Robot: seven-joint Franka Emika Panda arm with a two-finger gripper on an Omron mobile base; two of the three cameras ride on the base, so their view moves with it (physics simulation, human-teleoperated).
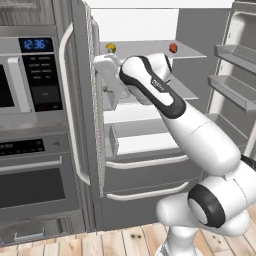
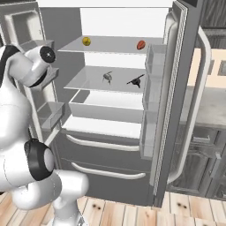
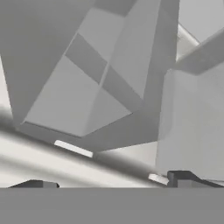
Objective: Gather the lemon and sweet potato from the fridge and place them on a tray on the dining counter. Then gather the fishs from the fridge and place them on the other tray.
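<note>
Kitchen fridge (image 2: 176,101) doors are swung open; the lemon (image 2: 86,41) and sweet potato (image 2: 141,44) are seen well apart on the top shelf. Gripper (image 3: 111,183) fingers are spread, nothing held. Lemon is judged light, firm, rollable; best pinched across its middle.

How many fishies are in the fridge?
2. Both lie on the middle shelf of the fridge, below the lemon and sweet potato: a grey fish to the left and a dark fish to the right. The arm might hide more.
</note>
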